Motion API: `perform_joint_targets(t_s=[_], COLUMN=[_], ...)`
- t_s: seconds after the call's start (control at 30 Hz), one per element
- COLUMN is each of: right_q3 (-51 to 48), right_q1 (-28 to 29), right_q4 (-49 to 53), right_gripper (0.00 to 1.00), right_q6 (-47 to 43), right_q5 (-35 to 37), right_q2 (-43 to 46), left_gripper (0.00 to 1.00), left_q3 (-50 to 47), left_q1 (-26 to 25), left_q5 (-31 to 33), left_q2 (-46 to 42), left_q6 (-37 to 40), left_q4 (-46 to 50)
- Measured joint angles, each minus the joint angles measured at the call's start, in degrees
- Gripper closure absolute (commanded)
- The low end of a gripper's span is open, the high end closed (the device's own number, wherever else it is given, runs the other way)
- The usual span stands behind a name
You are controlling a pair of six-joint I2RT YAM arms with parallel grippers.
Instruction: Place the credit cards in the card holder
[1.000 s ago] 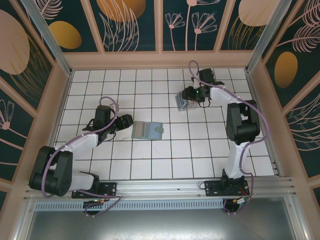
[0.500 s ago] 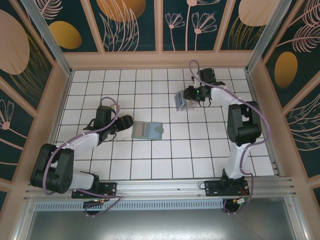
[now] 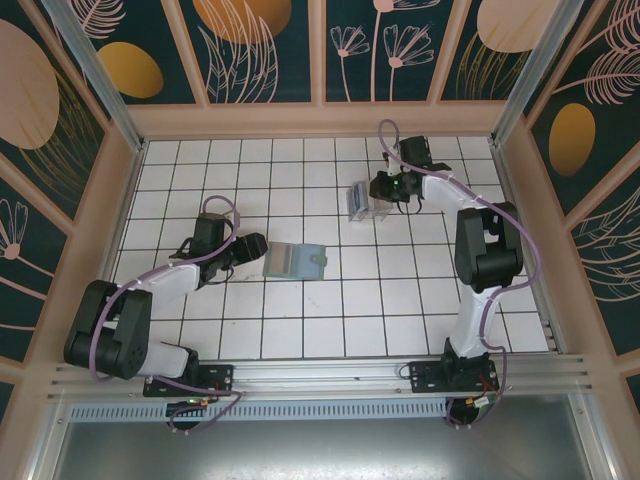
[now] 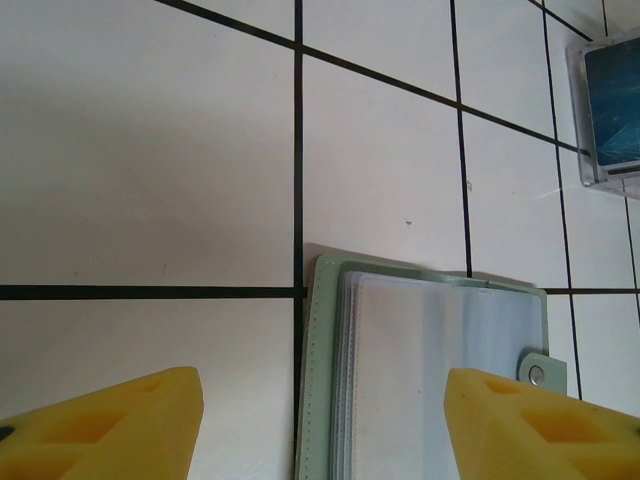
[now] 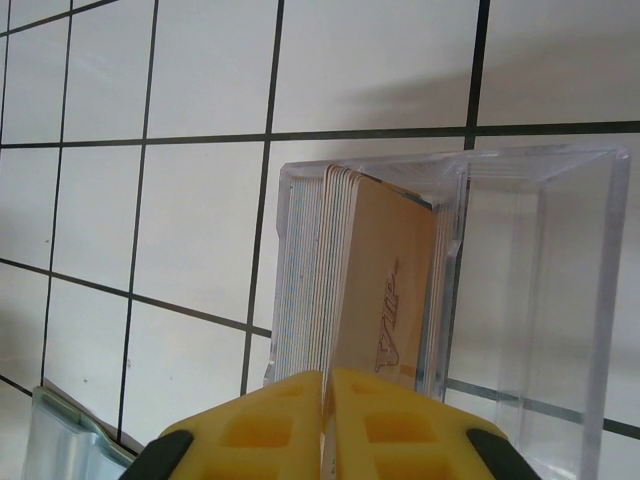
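The right pincer (image 5: pixel 325 425) is clenched to a hairline slit at the near edge of the credit cards (image 5: pixel 385 270); whether a card is pinched cannot be told. The cards are stood on edge in a clear box (image 5: pixel 545 300) on the tiled counter (image 5: pixel 200 80). The left pincer (image 4: pixel 320 430) is spread wide and empty over the opened card holder (image 4: pixel 440 380), which is laid flat, well apart from the box.

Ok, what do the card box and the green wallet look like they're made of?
The box looks like clear rigid plastic, glossy: the tiles show through its walls. The cards inside seem thin stiff plastic, standing on edge. The card holder looks like matte faux leather, with stitching along its edge.
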State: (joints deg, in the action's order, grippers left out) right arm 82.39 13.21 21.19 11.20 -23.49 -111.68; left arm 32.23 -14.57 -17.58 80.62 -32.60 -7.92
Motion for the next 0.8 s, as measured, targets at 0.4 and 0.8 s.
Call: perform_joint_targets(t_s=[0.4, 0.8], right_q3=[-1.57, 1.03], right_q1=[0.02, 2.69], right_q4=[0.07, 2.54], right_gripper=[0.68, 0.42], right_q6=[0.50, 0.31], right_q5=[4.26, 11.32], right_q2=[1.81, 1.77], left_gripper=[0.34, 0.34], left_q3=[0.02, 0.02], left_q1=[0.00, 0.00], left_q5=[0.02, 0.02], left_q2=[0.81, 1.31], left_q6=[0.00, 0.00], left_q4=[0.00, 0.00])
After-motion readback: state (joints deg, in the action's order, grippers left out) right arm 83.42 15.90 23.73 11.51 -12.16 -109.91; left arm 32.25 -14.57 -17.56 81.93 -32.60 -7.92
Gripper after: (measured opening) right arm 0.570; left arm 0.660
